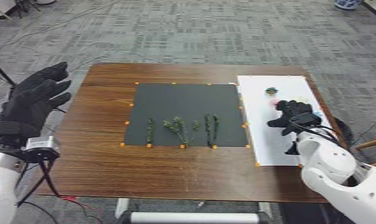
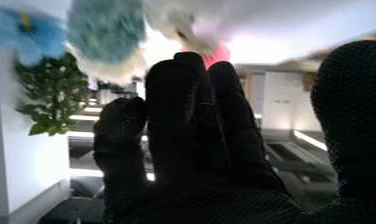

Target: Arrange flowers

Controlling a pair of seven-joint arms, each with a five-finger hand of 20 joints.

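The right robot hand [image 1: 295, 113], released, is by the blooms [image 2: 104, 30], probably to choose one; the stems [image 1: 178, 126] lie apart, likely leaving room. The left robot hand [image 1: 33, 102] is open, aside.

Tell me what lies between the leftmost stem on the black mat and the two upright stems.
A branching green sprig lies there on the mat, in the head view.
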